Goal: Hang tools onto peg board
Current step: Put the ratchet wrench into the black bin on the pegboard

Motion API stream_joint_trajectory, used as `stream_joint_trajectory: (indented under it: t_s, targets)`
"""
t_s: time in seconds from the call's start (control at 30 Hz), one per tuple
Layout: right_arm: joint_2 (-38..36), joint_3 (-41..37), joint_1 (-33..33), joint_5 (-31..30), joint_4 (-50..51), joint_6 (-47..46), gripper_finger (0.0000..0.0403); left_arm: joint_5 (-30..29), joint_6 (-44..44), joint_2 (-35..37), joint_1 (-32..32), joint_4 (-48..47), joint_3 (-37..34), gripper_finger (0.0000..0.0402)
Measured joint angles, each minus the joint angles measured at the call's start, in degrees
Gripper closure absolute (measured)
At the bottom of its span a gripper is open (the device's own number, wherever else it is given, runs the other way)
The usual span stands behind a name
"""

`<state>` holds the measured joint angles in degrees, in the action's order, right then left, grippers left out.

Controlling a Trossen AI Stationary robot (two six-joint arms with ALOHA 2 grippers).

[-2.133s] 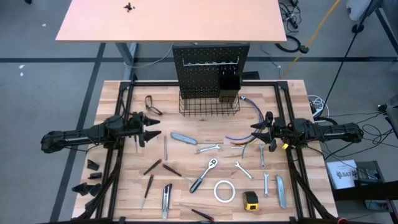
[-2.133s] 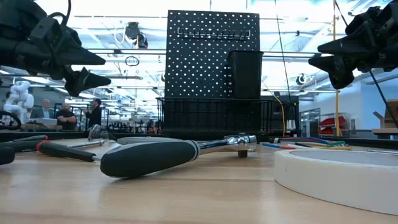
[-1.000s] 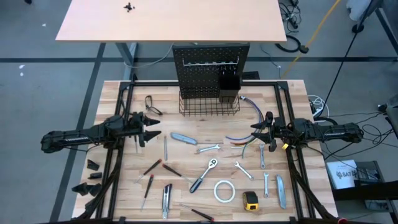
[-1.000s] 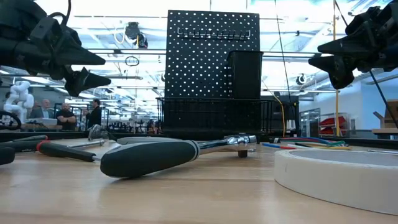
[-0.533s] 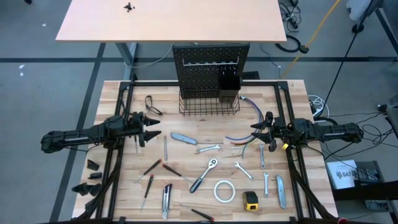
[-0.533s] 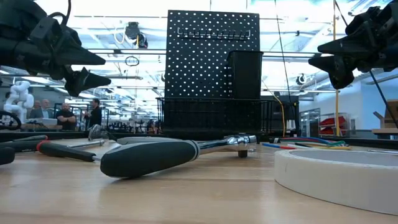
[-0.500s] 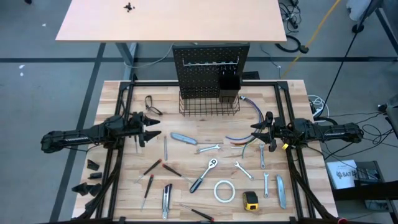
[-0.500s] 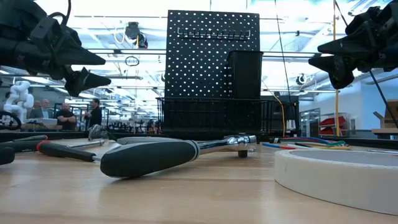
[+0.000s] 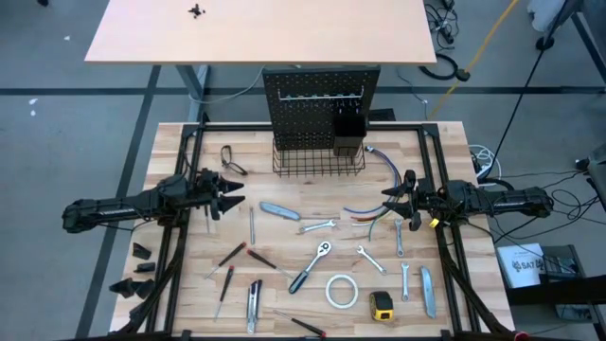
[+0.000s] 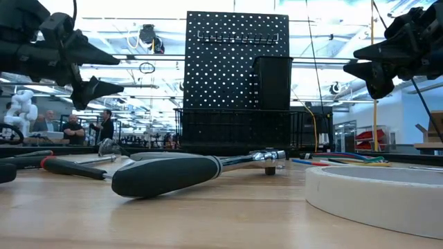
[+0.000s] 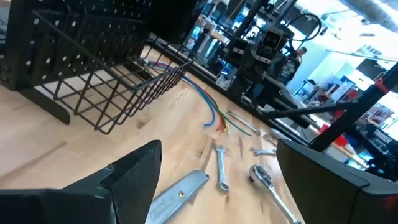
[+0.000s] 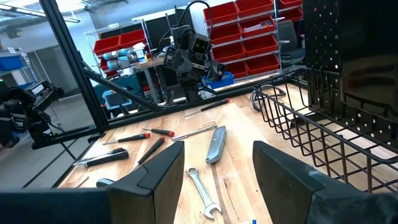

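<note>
The peg board [image 9: 320, 99] stands upright at the table's far edge, with its wire basket [image 9: 319, 158] and small bin [image 9: 347, 133] in front. The tools lie flat on the wooden table: a ratchet [image 9: 311, 267], a grey utility knife [image 9: 279, 210], wrenches [image 9: 318, 225], red-and-black screwdrivers [image 9: 233, 254], a white tape roll [image 9: 342, 291] and a yellow tape measure [image 9: 382, 305]. My left gripper [image 9: 232, 197] hovers level at the left, open, with nothing between its fingers [image 11: 134, 168]. My right gripper [image 9: 386, 202] hovers level at the right, open and likewise holding nothing [image 12: 217, 149].
A bundle of curved coloured wires [image 9: 374, 213] lies just in front of the right gripper. A black frame [image 9: 180, 180] runs along the table's sides. A large peach-coloured tabletop [image 9: 260, 28] stands beyond the peg board. People show far off in the room [image 10: 73, 126].
My left gripper has rolled a little about the line it points along, staying in place above the table and staying open. The tools lie where they were.
</note>
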<state>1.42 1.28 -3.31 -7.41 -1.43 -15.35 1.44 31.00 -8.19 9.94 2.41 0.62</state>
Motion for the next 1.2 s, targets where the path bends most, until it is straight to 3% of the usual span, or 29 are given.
stream_joint_trajectory:
  t_s: [0.23, 0.5, 0.67, 0.93, 1.2]
  targets:
    - [0.00, -0.01, -0.01, -1.69, -1.52, -3.01, 0.0218, -0.83, -2.29, 0.01, 0.11, 5.16, 0.00, 0.0084]
    - [0.01, 0.01, 0.00, -2.84, -5.29, -3.65, 0.0218, -8.29, -8.35, 0.00, 0.12, 9.25, 0.07, 0.0084]
    - [0.01, 0.03, 0.00, -3.12, -8.05, -3.02, 0.0218, -7.33, -14.32, 0.00, 0.12, 10.16, 1.56, 0.0084]
    - [1.28, 6.60, -0.01, -6.21, -8.08, 4.33, 0.0218, -8.72, -25.40, -0.27, 0.12, 5.89, 11.59, 0.0084]
    - [9.85, 23.33, -0.02, -7.73, -0.52, 13.44, 0.0218, -9.43, -27.36, -5.63, 0.21, -7.12, 27.10, 0.0084]
